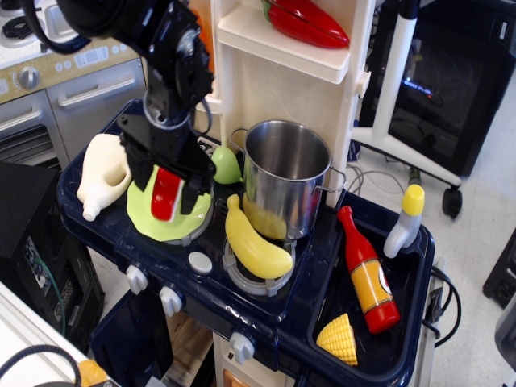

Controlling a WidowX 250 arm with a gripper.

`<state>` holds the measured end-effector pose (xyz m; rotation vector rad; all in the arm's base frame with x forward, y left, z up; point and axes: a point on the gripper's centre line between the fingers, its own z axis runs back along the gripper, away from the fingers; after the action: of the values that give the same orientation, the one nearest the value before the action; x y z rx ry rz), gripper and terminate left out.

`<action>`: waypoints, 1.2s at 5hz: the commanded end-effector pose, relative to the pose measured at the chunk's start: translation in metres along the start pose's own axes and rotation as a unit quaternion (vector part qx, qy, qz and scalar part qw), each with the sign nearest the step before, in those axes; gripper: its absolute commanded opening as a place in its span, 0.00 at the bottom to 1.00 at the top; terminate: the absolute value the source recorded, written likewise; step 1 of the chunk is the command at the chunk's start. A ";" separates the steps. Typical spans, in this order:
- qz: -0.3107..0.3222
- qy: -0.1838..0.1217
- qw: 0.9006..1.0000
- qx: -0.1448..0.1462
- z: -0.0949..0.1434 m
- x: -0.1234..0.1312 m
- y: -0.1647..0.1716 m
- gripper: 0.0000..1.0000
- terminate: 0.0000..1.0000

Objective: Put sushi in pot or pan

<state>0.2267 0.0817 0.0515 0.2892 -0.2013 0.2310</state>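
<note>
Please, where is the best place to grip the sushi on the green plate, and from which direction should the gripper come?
Grip the sushi across its narrow width, near the middle of its length, coming from above. It lies flat on the green plate with its long red top facing up, so both long sides look reachable. The gripper is already over it with one finger on each side; whether they touch it is unclear.

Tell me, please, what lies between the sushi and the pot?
A small green pear-like toy sits between the sushi and the pot, seen in the only view.
</note>
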 end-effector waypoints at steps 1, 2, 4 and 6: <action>0.010 -0.036 0.999 -0.006 -0.012 0.006 0.010 1.00 0.00; 0.021 -0.029 0.999 -0.009 -0.013 0.008 0.009 0.00 0.00; -0.023 -0.002 0.999 -0.027 0.052 0.005 0.016 0.00 0.00; -0.080 -0.002 0.993 -0.083 0.105 0.020 -0.017 0.00 0.00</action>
<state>0.2330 0.0278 0.1387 0.1354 -0.1514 0.0075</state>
